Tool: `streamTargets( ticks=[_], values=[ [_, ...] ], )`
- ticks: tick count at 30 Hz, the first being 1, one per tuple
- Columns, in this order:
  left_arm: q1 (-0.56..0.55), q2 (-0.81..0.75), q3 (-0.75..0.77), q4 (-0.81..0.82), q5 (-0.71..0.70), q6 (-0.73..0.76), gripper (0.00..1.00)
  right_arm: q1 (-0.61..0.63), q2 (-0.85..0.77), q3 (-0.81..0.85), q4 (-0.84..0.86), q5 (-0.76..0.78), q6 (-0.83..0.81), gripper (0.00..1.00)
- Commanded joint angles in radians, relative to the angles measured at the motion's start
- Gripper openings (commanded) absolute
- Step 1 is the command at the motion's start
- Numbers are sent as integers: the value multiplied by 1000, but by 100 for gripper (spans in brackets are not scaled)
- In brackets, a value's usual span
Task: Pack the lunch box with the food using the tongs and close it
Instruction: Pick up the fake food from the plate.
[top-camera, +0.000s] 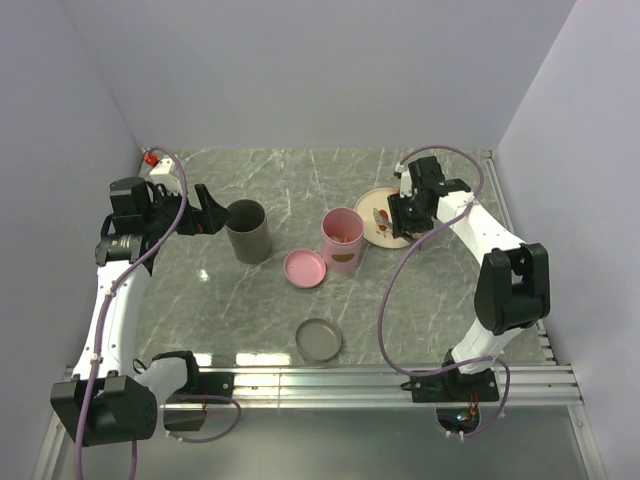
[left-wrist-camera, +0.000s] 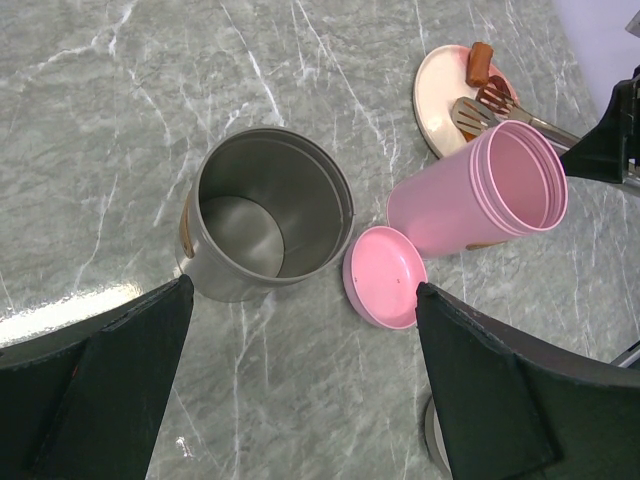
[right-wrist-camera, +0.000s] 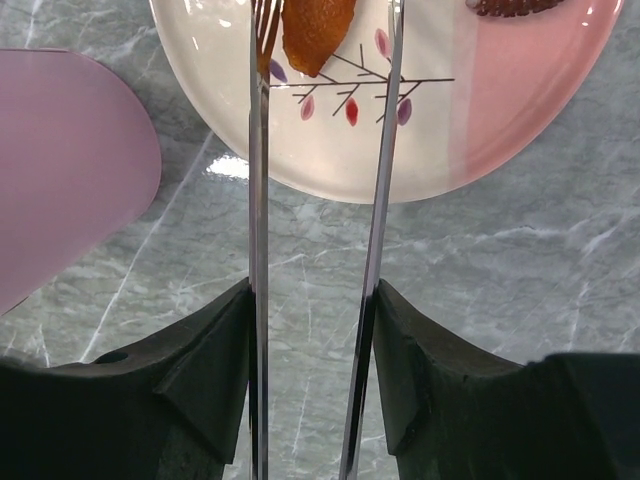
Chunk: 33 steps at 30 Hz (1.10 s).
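The pink lunch box (top-camera: 342, 240) stands upright and uncovered mid-table, and its mouth (left-wrist-camera: 500, 180) shows in the left wrist view. Its pink lid (top-camera: 304, 268) lies beside it on the table. Food (right-wrist-camera: 315, 35) lies on the plate (right-wrist-camera: 400, 140), an orange-brown piece between the two arms of the tongs (right-wrist-camera: 258, 200). More reddish pieces (left-wrist-camera: 480, 62) sit further along the plate. My right gripper (right-wrist-camera: 312, 295) is closing on the tongs, one finger beside each arm. My left gripper (left-wrist-camera: 302, 300) hangs open above the table by a grey canister, holding nothing.
A grey metal canister (top-camera: 248, 230) stands uncovered left of the lunch box, close to my left gripper (top-camera: 210, 212). Its grey lid (top-camera: 318, 340) lies near the front edge. Walls close in on the left, back and right.
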Motion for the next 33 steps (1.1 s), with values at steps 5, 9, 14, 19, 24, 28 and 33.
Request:
streamTargets(
  ticks=[5, 9, 14, 19, 24, 28, 33],
  values=[
    [3, -4, 15, 33, 1, -14, 99, 17, -4, 1, 13, -9, -7, 52],
    [5, -7, 14, 30, -4, -8, 99, 20, -12, 2, 2, -18, -8, 47],
    [3, -16, 12, 32, -7, -9, 99, 19, -67, 11, -13, -19, -13, 43],
    [5, -21, 8, 32, -8, -9, 99, -4, -116, 30, -47, -35, -19, 40],
    [5, -32, 1, 30, -8, -9, 99, -59, -148, 56, -76, -58, -40, 37],
    [5, -26, 14, 23, -8, -5, 99, -98, -177, 99, -111, -89, -63, 36],
    [5, 9, 64, -3, 24, 12, 99, -113, -220, 209, -99, -124, -125, 36]
  ],
)
